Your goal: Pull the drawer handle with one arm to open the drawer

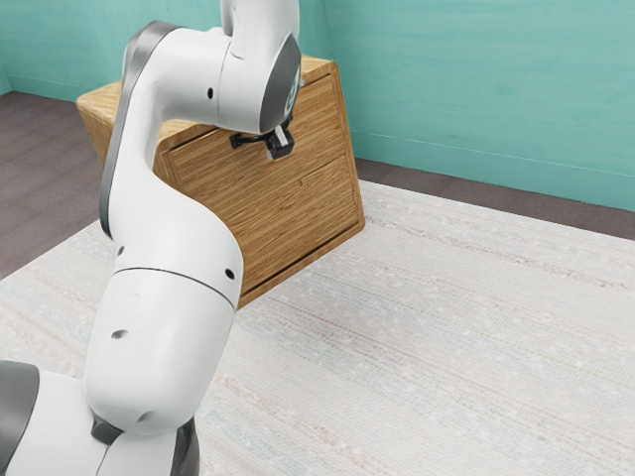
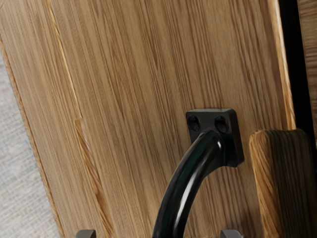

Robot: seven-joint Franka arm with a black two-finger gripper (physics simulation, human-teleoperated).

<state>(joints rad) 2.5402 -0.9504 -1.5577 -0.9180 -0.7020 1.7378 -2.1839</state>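
Note:
A wooden cabinet stands tilted on the floor near the teal wall. On its upper drawer front is a black curved handle. My black gripper is right at that handle, largely covered by my own arm. In the wrist view the handle bar arches from its square mount plate down between my two fingertips. The fingertips stand well apart on either side of the bar and do not touch it. A dark gap runs along one edge of the drawer front.
My white arm fills the exterior view's left and hides part of the cabinet. A pale woven rug covers the floor toward the exterior view's right. The teal wall rises behind the cabinet.

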